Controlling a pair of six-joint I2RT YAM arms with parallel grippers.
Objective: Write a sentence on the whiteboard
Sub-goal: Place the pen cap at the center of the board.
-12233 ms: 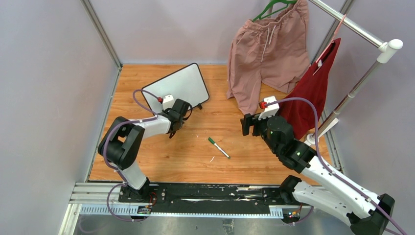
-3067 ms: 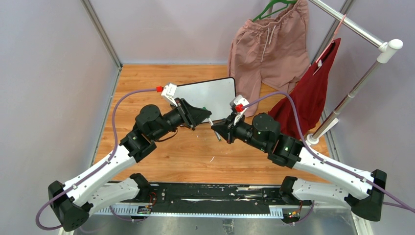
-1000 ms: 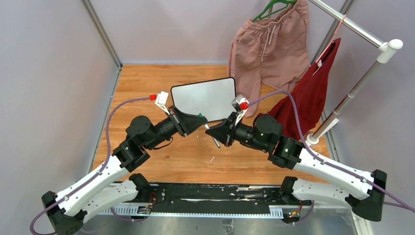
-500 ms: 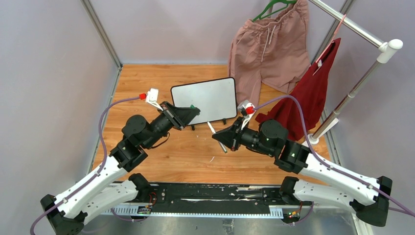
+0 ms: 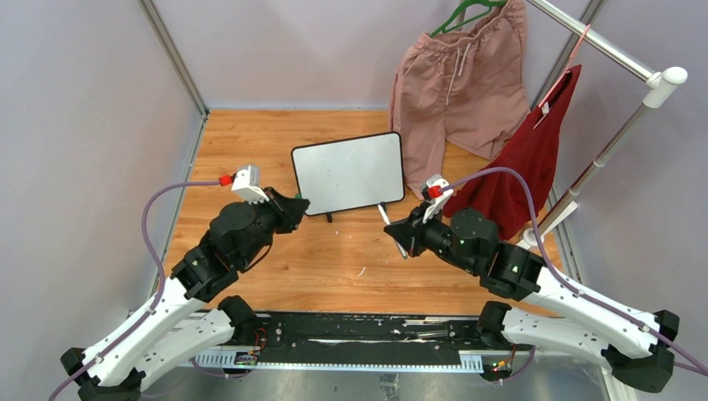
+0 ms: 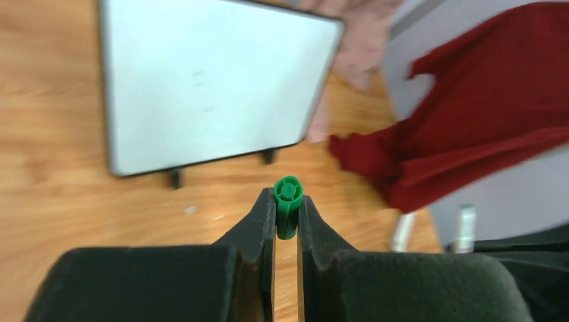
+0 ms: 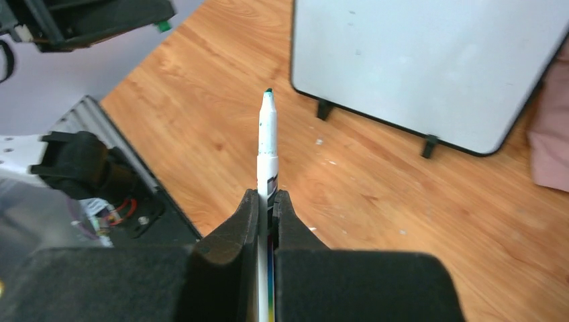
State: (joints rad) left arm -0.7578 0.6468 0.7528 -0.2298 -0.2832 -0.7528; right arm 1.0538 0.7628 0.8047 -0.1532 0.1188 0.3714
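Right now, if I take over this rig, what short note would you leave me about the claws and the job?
Left claw: shut on the green cap.
Right claw: shut on the marker, uncapped, tip pointing forward.
Whiteboard: on the table, beyond both claws, blank.
Done: marker in hand, cap off.
Left: the whole sentence is not yet written.

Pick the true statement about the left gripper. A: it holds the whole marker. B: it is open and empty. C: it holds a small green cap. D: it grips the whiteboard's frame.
C: the left wrist view shows the left gripper shut on the green cap, while the uncapped marker sits in the right gripper.
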